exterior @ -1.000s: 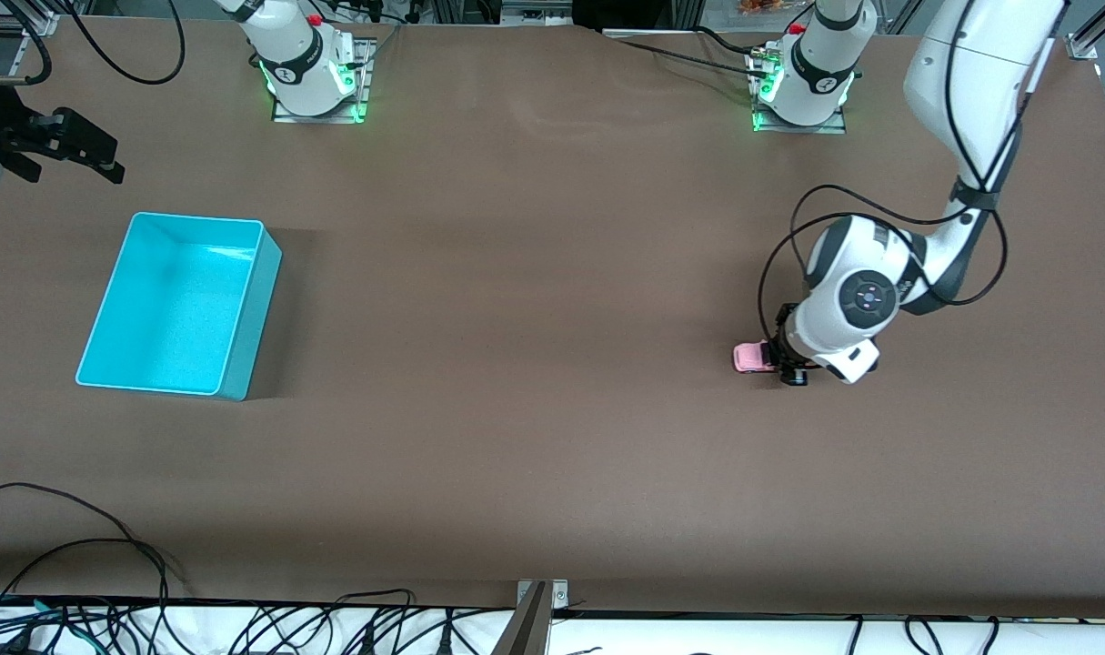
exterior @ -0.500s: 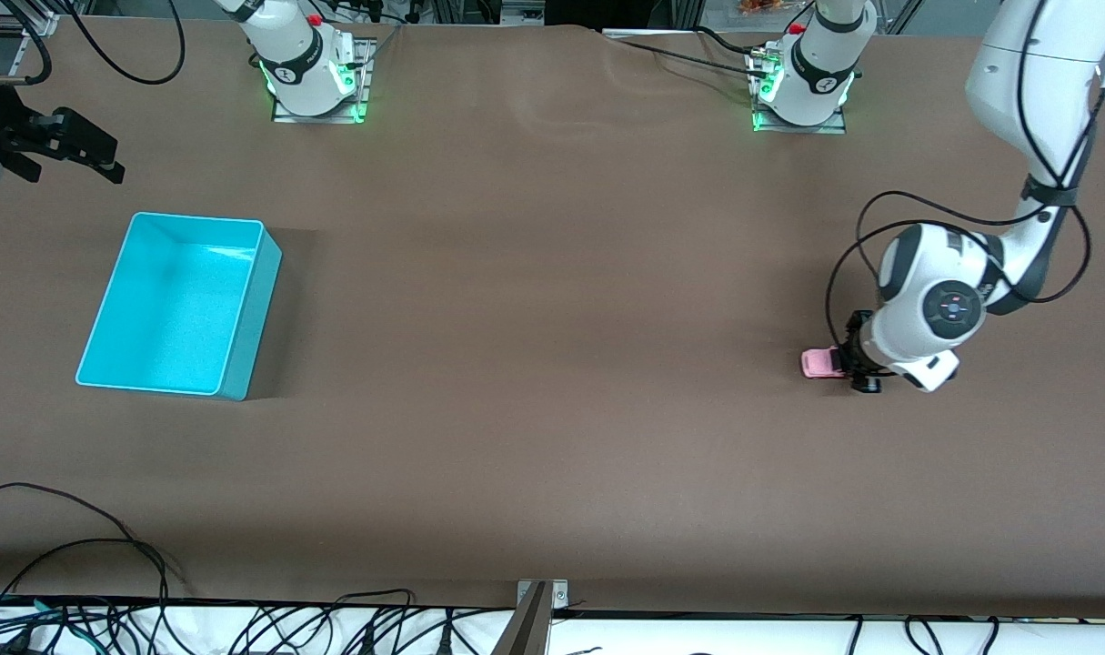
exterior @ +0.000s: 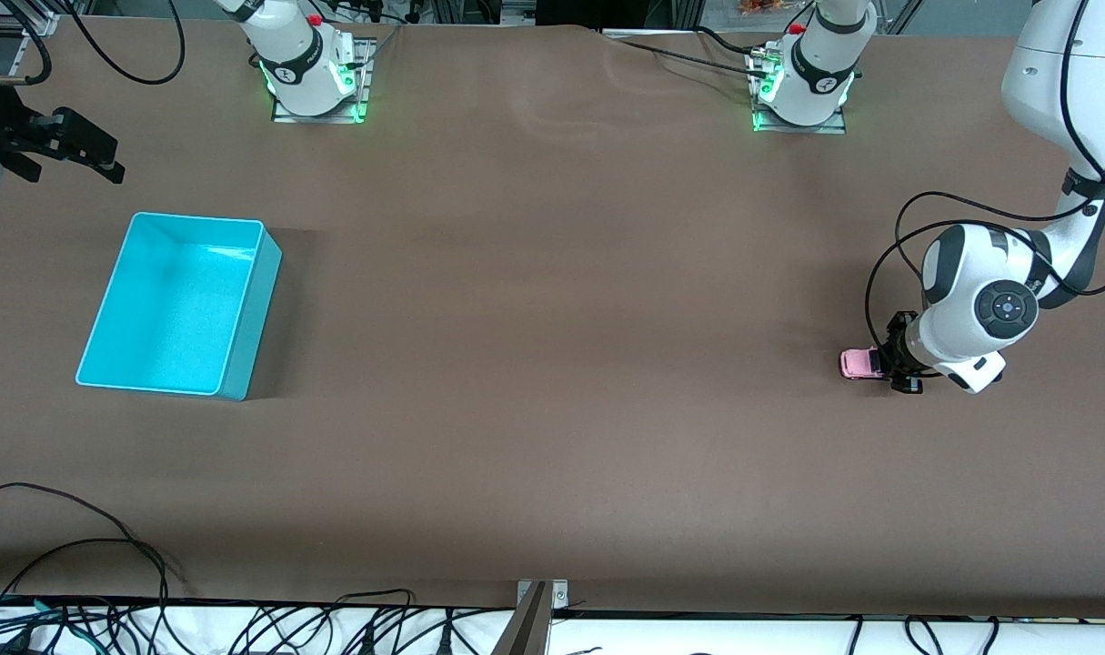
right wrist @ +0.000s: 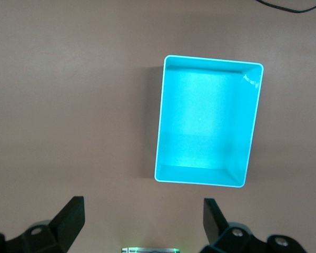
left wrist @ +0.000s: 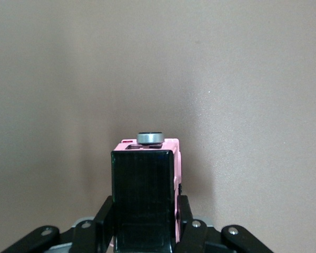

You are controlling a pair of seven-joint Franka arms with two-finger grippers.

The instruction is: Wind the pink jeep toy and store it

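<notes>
The left gripper is clamped on the small boxy pink jeep toy with a black roof, low at the brown table near the left arm's end; its wrist is bent down, forearm rising steeply. The left wrist view shows black fingers pressing both sides of the jeep. The right gripper waits with jaws spread wide, above the cyan rectangular plastic bin, which sits well apart from the jeep.

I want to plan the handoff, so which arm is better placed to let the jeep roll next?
Left. Its claw is shut on the pink jeep toy, low at the table. The right claw waits open, up near the cyan bin.
</notes>
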